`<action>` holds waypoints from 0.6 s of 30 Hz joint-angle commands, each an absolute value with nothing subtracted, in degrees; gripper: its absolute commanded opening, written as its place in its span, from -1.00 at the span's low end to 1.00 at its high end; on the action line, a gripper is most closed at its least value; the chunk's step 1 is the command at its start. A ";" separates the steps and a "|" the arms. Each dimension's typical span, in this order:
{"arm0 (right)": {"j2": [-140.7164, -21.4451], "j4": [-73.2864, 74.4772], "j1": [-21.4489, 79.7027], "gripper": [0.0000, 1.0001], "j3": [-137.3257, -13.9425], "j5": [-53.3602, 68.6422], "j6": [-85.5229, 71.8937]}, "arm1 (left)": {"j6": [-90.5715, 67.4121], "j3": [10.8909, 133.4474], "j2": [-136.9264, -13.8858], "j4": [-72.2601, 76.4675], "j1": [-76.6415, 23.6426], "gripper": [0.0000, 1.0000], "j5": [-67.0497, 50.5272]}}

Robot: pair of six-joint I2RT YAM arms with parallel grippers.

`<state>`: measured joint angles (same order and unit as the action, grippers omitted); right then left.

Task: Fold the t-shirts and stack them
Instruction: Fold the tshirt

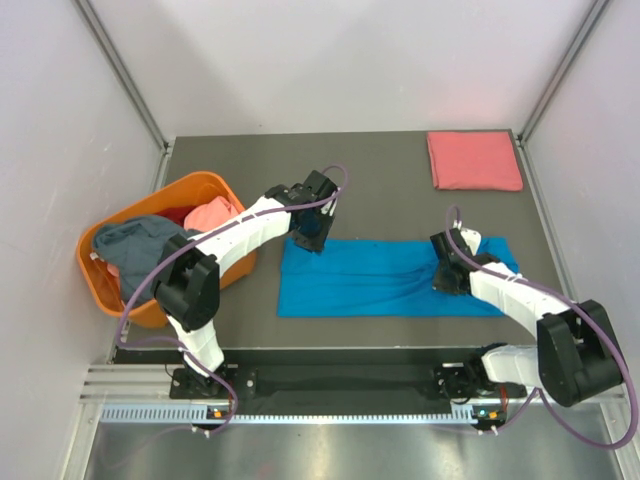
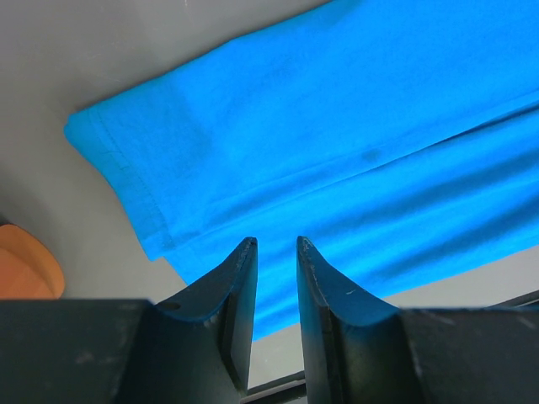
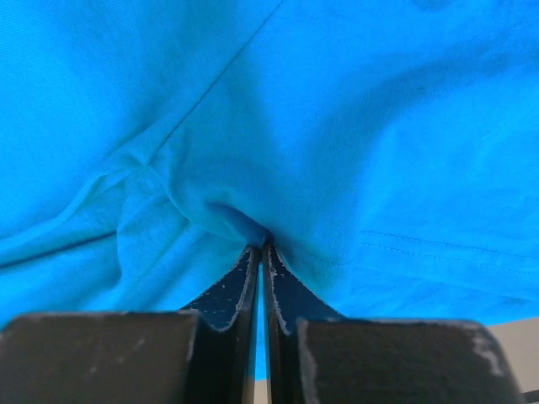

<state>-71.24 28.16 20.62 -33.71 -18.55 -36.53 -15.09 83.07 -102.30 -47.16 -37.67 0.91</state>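
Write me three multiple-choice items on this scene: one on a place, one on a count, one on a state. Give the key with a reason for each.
1. Where does the folded pink shirt lie?
A. at the middle of the table
B. at its near left corner
C. at its far right corner

2. How many shirts lie on the table outside the basket?
A. one
B. two
C. four

3. The right gripper is:
A. shut on the blue shirt
B. wide open over bare table
C. shut on the pink shirt

Key:
1 C, it sits by the far right edge.
2 B, only the blue one and the pink one lie there.
3 A, blue cloth bunches between its closed fingers.
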 commanded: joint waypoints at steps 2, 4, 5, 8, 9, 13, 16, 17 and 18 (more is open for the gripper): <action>-68.56 28.47 21.62 -1.00 -34.36 -19.34 -36.47 | -15.56 83.06 -102.22 -47.55 -38.06 -0.38 1.14; -67.94 29.61 21.71 -1.00 -34.98 -18.64 -36.39 | -15.73 83.06 -102.13 -47.55 -38.06 -0.38 1.14; -67.85 29.88 21.71 -1.00 -35.24 -18.46 -36.30 | -15.65 83.06 -102.22 -47.55 -38.14 -0.38 1.14; -67.76 31.11 21.71 -1.00 -36.29 -18.02 -36.21 | -15.82 83.06 -102.22 -47.46 -38.32 -0.38 1.14; -67.76 31.46 21.80 -1.00 -36.39 -17.93 -36.21 | -15.82 83.06 -102.13 -47.46 -38.32 -0.38 1.23; -67.68 33.04 21.71 -1.00 -37.61 -16.35 -35.95 | -15.82 83.14 -102.13 -47.55 -38.41 -0.37 1.32; -67.76 33.66 21.71 -1.00 -38.76 -14.42 -35.77 | -16.00 83.06 -102.13 -47.46 -38.50 -0.37 0.88; -68.02 33.66 21.71 -1.00 -39.02 -13.89 -35.86 | -16.17 83.23 -102.13 -47.37 -38.58 -0.37 0.79; -68.20 33.58 21.80 -1.00 -39.11 -13.36 -36.03 | -16.35 83.23 -102.13 -47.29 -38.67 -0.37 0.70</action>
<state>-68.97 32.67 20.91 -36.34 -15.51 -36.38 -15.29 83.07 -102.30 -47.16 -38.24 0.91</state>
